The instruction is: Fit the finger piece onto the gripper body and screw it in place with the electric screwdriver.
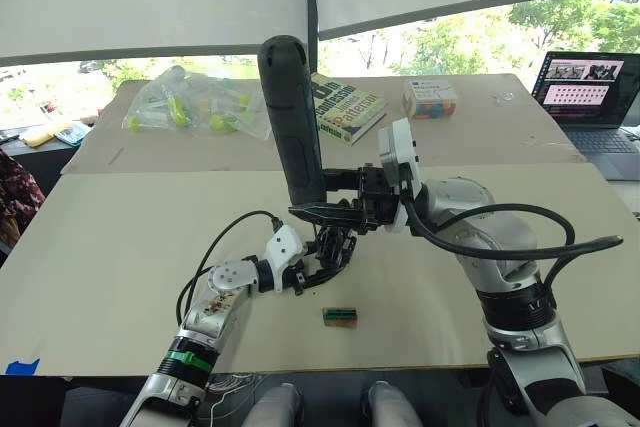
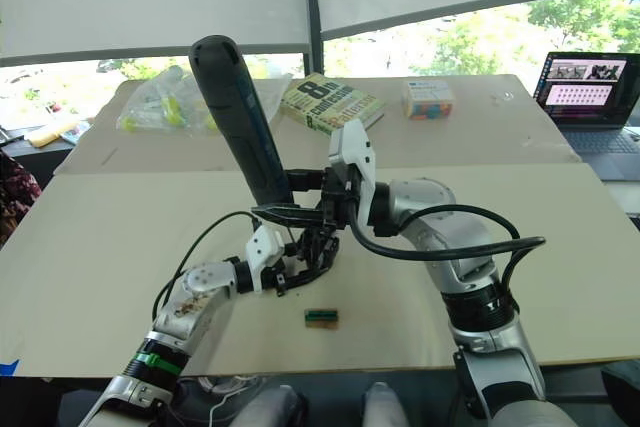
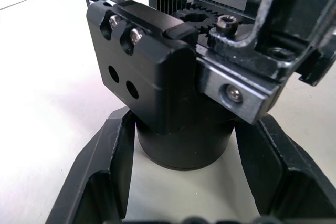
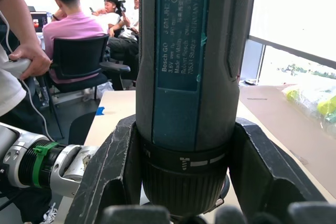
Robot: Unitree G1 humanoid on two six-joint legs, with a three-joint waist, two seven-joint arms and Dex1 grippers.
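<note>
Matte-black, the electric screwdriver (image 1: 292, 117) stands clenched in the right gripper (image 1: 345, 209) over the gripper body (image 3: 184, 98), which the left gripper (image 1: 318, 265) clasps mid-table, so the bit should stay plumb on the screw under light pressure.

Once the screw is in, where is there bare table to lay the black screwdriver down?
Bare board lies left of the left gripper and right of the right arm, toward the open laptop. It is crowded at the middle: the black cylindrical electric screwdriver, the black gripper body and the small green-and-brown block. The far table holds a plastic bag and a book.
</note>
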